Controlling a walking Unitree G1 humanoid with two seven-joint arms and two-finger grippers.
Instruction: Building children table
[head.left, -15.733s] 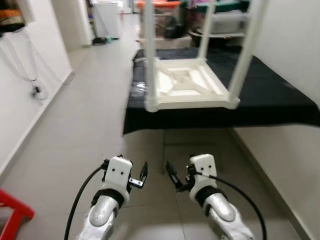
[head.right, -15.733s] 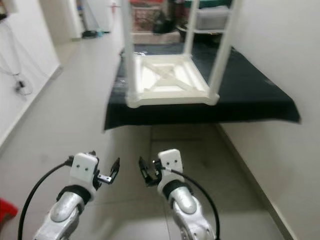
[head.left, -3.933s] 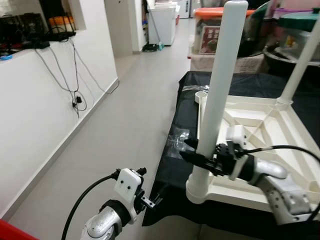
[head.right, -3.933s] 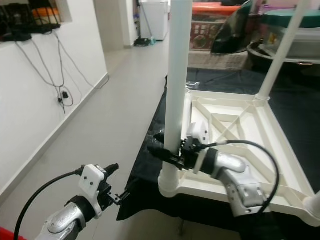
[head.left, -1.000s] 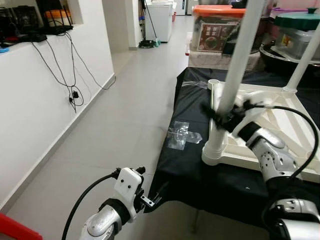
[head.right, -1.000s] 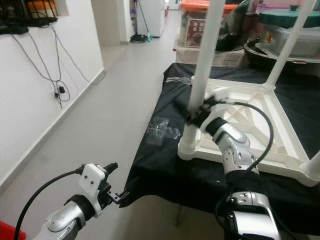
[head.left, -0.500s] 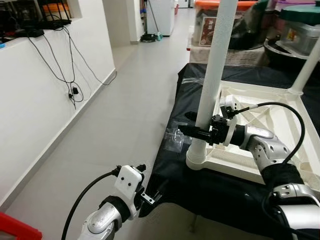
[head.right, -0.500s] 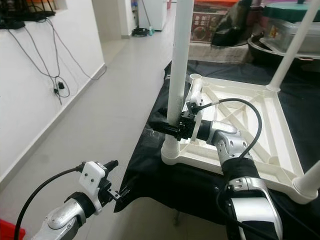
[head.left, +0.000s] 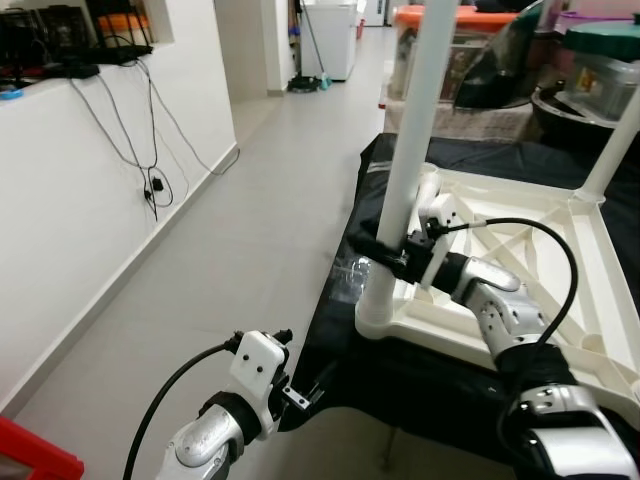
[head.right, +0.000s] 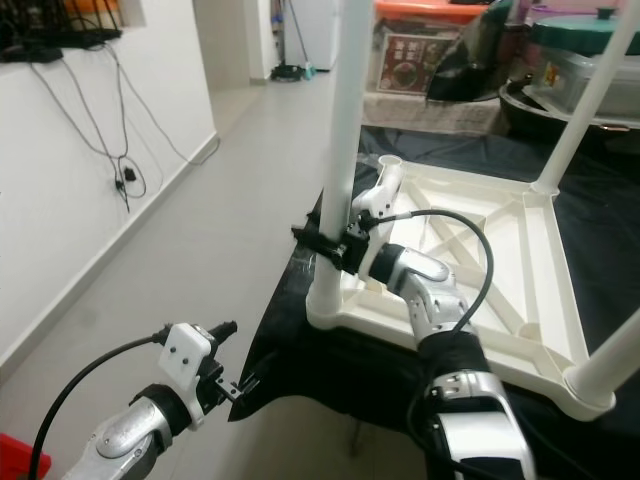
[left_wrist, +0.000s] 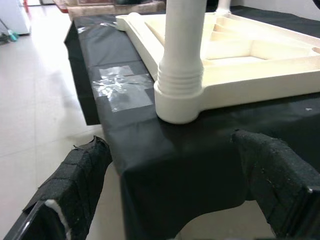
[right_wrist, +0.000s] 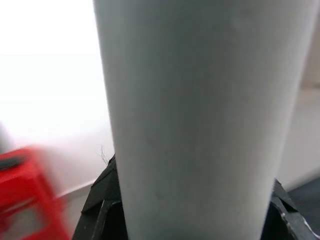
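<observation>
Right hand (head.left: 392, 258) clenched around the white leg (head.left: 405, 165) near the desk's (left_wrist: 165, 150) front corner: best kept upright while twisting; left hand (head.left: 300, 398) idle, open.

Right pincer (head.left: 388, 252) clamped at arm's reach; left pincer (head.left: 305, 397) low, fingers seemingly apart.

Table frame (head.left: 520, 250) + legs (head.left: 415, 120): cream-white plastic. Counter (head.left: 420, 375): black cloth, clear tape patch (left_wrist: 122, 87). Floor (head.left: 240, 230): pale grey tile. Arms silver; end effector fingers (left_wrist: 80, 175) black. Red stool (head.left: 30, 455) by floor edge. Orange-lidded bin (head.left: 455, 45) at back.
</observation>
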